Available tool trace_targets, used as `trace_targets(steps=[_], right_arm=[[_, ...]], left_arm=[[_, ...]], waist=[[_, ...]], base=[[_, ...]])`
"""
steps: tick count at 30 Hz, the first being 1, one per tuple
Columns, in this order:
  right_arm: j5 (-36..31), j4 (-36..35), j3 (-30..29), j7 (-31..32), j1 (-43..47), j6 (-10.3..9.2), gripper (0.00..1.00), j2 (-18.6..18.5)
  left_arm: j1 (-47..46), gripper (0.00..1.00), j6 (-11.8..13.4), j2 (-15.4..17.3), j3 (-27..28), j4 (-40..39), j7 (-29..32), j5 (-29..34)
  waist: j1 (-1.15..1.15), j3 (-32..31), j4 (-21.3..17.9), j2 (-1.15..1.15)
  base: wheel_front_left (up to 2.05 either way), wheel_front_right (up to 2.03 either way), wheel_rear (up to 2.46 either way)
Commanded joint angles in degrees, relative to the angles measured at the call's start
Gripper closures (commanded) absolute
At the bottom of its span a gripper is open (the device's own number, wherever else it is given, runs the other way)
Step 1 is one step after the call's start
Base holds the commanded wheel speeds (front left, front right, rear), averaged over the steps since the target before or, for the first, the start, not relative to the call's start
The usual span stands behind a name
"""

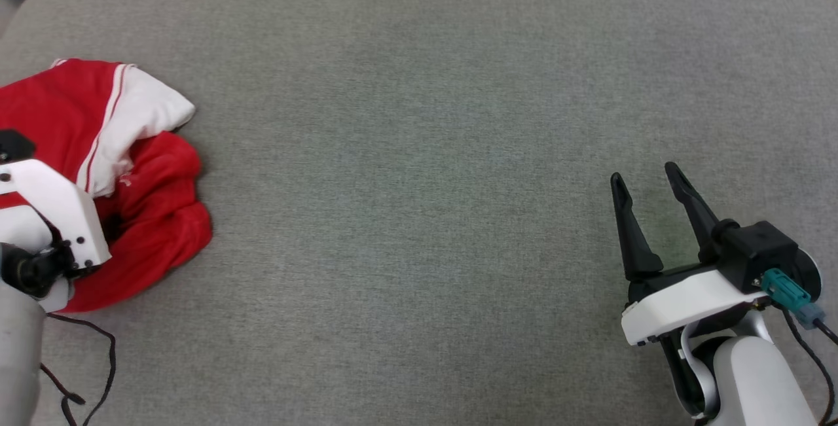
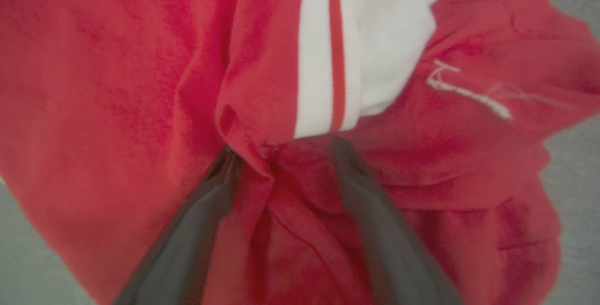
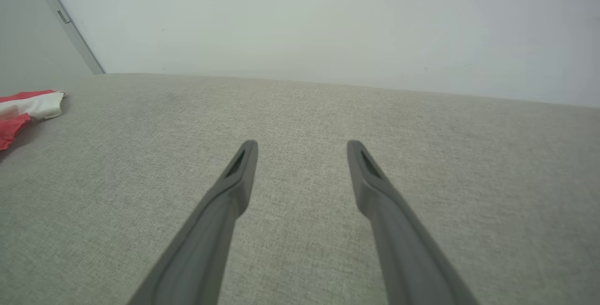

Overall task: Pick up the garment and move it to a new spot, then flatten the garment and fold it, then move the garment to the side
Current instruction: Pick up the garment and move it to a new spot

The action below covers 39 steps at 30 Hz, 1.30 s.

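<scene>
The garment (image 1: pixel 150 216) lies crumpled at the far left of the grey cushion, red with a white sleeve and striped trim on top. My left arm's white wrist housing (image 1: pixel 59 210) sits over its near left part and hides the fingers. In the left wrist view my left gripper (image 2: pixel 283 150) is open, its dark fingers (image 2: pixel 375 220) spread and pushed into the red folds (image 2: pixel 117 85), with a ridge of cloth between them. My right gripper (image 1: pixel 643 174) hovers open and empty at the lower right, far from the garment (image 3: pixel 28 103); its fingers (image 3: pixel 225 202) point across bare fabric.
The grey fabric surface (image 1: pixel 419 151) stretches wide between the two arms. A pale wall (image 3: pixel 328 24) stands behind its far edge. A loose black cable (image 1: pixel 98 360) hangs by my left arm. The cushion's corner rounds off at the upper left.
</scene>
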Motion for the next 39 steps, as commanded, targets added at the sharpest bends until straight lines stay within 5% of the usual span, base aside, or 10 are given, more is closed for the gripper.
trace_targets(steps=[1, 2, 4, 6, 11, 26, 32, 39], right_arm=[[0.69, 0.51, 0.26, -0.47, -1.18, -0.01, 0.00, 0.00], [0.83, 0.68, 0.34, -0.63, -1.41, -0.01, 0.00, 0.00], [1.03, 1.14, 0.46, -0.84, -1.75, -0.01, 0.00, 0.00], [1.21, 1.45, 0.52, -0.95, -1.95, -0.01, 0.00, 0.00], [1.43, 1.89, 0.19, -1.10, -1.90, -0.01, 0.00, -0.01], [2.52, 2.54, -2.07, -1.44, 1.90, -0.01, 0.00, 0.00], [2.94, 2.11, -2.66, -1.13, 4.11, -0.01, 0.00, 0.00], [3.17, 0.15, -3.46, 0.44, 6.36, -0.01, 0.00, 0.00]], left_arm=[[1.29, 0.00, 0.05, 0.27, -0.23, 2.00, 2.22, -1.74], [1.83, 0.00, 0.05, -0.04, -0.49, 3.23, 3.54, -2.60], [2.43, 0.60, 0.04, -0.82, -0.63, 4.90, 5.55, -4.20], [2.48, 1.00, 0.04, -0.93, -0.91, 5.44, 5.59, -4.98], [0.70, 1.00, 0.34, -0.28, -1.00, 4.50, -0.61, -3.96], [-9.07, 1.00, 6.96, 0.75, -3.38, -2.43, -31.70, 6.25], [-10.97, 1.00, 7.43, -3.27, -5.21, -5.40, -39.29, 7.44], [-7.96, 1.00, 6.24, -10.76, -9.11, -10.72, -41.45, 7.06]], waist=[[-0.01, 1.23, -1.25, 0.00], [-0.01, 1.27, -1.35, 0.00], [-0.01, 1.24, -1.46, 0.00], [-0.01, 1.15, -1.49, 0.00], [-0.01, 0.34, -1.17, 0.00], [-0.01, -8.87, 0.96, 0.00], [-0.01, -13.41, -0.24, 0.00], [-0.01, -16.12, -4.42, 0.00]], base=[[0.00, 0.00, 0.00], [0.00, 0.00, 0.00], [0.00, 0.00, 0.00], [0.00, 0.00, 0.00], [0.00, 0.00, 0.00], [0.00, 0.00, 0.00], [0.00, 0.00, 0.00], [0.00, 0.00, 0.00]])
